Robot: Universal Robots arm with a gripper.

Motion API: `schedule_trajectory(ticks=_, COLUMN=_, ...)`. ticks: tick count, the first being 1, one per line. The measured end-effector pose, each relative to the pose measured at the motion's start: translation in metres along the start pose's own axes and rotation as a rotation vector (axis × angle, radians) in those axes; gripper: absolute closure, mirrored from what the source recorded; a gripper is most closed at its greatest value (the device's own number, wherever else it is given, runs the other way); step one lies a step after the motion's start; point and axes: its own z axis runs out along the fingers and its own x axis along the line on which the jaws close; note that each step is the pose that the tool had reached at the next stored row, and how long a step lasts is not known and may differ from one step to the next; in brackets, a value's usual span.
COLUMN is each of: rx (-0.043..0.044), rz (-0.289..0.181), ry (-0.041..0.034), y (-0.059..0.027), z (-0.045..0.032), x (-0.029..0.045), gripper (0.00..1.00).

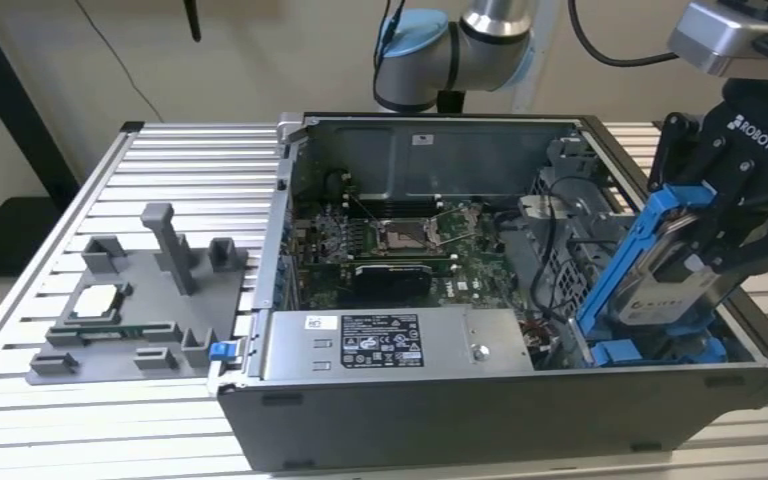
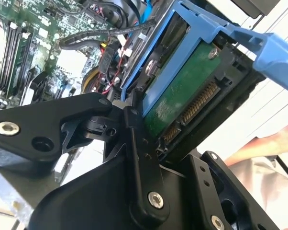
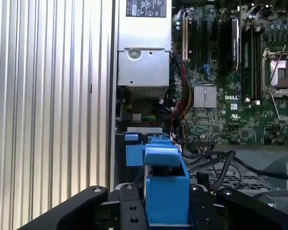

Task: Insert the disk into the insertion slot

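pincer point(image 1: 695, 245) clamps tilted disk point(image 1: 654, 300) at insertion slot point(image 1: 624, 352).

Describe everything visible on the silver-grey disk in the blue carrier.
The flat rectangular silver-grey disk sits clipped in a bright blue plastic carrier frame with a protruding tab. One face bears a white label; the other, in the second wrist view, a green circuit board and connector row. The black gripper clamps its sides. It leans steeply inside the open grey computer case, lower end by the blue-railed insertion slot, not seated.
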Motion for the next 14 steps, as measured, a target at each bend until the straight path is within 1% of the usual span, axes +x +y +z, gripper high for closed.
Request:
schedule_trajectory(ticks=3, rx=-0.0054, rz=0.000, ry=0.0002, y=0.0001, z=-0.0035, x=0.0000, gripper=1.00)
schedule_trajectory(ticks=14, rx=-0.0055, rz=-0.001, ry=0.0009, y=-0.0004, z=-0.0027, x=-0.0002, gripper=1.00)
